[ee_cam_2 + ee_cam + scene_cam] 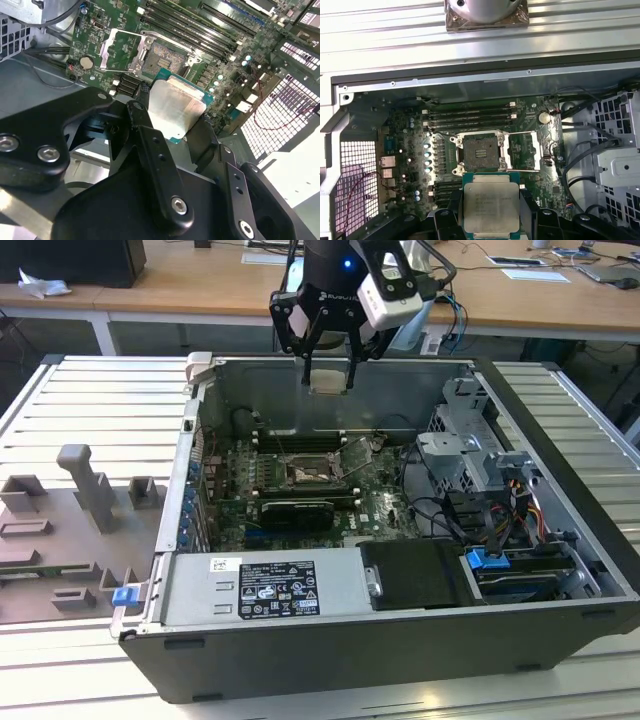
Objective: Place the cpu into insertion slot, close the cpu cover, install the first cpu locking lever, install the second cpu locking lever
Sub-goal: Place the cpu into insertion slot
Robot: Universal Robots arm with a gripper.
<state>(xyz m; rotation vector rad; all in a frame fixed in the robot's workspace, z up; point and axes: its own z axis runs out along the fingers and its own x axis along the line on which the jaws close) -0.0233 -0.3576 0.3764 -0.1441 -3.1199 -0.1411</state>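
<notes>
Cpu point(491, 207) held in the air above an open computer case point(330, 665).
Gripper point(328, 378) fingers point(139, 114) pinch the cpu by two opposite edges, its pale metal top turned towards both wrist views. It hangs well clear of the green motherboard point(410, 150), near the case's far wall in the exterior view. Below it the insertion slot point(480, 152) lies uncovered, with its dark centre exposed. The cpu cover point(525, 150) is swung open to one side of the slot. The case rests on a slatted metal worktop point(60, 380).
</notes>
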